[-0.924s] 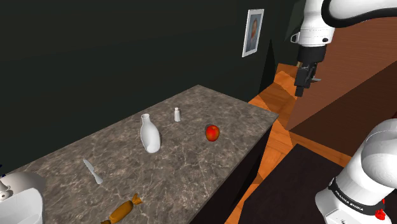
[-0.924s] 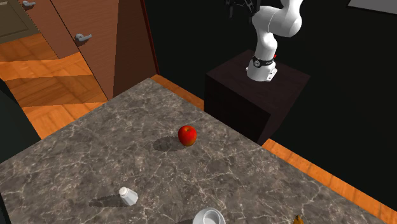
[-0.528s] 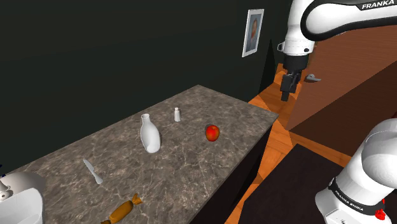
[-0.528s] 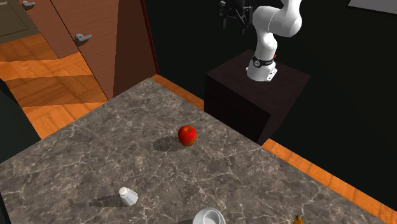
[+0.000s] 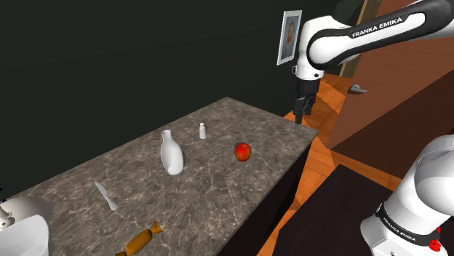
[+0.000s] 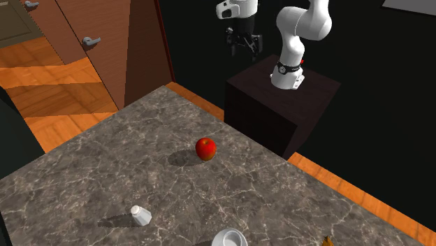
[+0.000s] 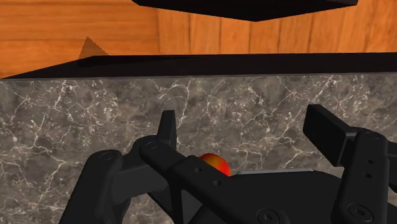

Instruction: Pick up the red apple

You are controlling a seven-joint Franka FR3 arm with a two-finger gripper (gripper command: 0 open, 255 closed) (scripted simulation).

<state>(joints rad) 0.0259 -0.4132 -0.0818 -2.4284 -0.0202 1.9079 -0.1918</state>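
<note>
**Operator:** Jaw state?

**Technician:** Released. The gripper [image 7: 245, 124] holds its jaws apart, and nothing is clasped between them.

**Operator:** Gripper position?

**Technician:** It hangs in the air above the surface [image 5: 218, 190], close to the corner where the stand-side edge meets the far edge. It touches nothing.

**Operator:** Location of the apple?

**Technician:** The apple [image 5: 243, 151] rests on the surface near the stand-side edge, toward that same corner. It lies below the gripper and well apart from it.

**Operator:** Adjacent items?

**Technician:** A shaker [image 5: 203, 131] and a jug [image 5: 172, 154] stand further in from that edge, both apart from the apple. In my judgement, neither obstructs an approach from above.

**Operator:** Task progress?

**Technician:** Judged early, in the approach stage. The apple is not yet contacted, gripped or raised. Four steps remain:
1. Centre the open jaws over the apple.
2. Descend until the jaws flank it.
3. Close the jaws on it.
4. Lift it off the surface.
</note>
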